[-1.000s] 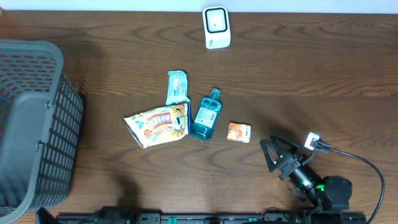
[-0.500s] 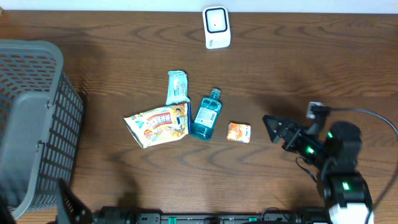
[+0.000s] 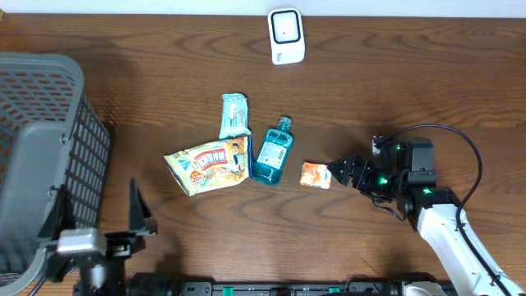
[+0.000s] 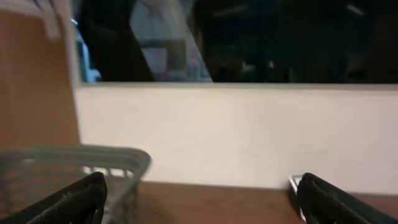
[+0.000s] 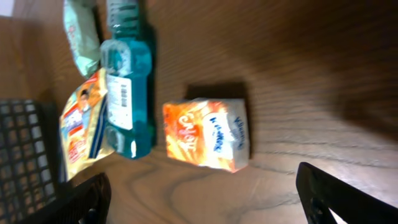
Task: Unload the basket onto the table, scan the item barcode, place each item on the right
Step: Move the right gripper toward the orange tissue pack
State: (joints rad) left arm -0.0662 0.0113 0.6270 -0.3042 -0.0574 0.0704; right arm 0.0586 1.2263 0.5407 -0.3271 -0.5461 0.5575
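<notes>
right arm (image 3: 448,230) reaches low across the table (image 3: 164,99), jaws spread wide
the right gripper (image 3: 339,171) points at the small orange box (image 3: 316,174) lying just beside its fingertips; the left gripper (image 4: 199,199), equally wide, faces the wall (image 4: 249,137).

Looked matte black at the right gripper (image 3: 337,172), dotted with green lights (image 3: 380,180); trailed a looping black cable (image 3: 464,148) above a white forearm (image 3: 444,228).
</notes>
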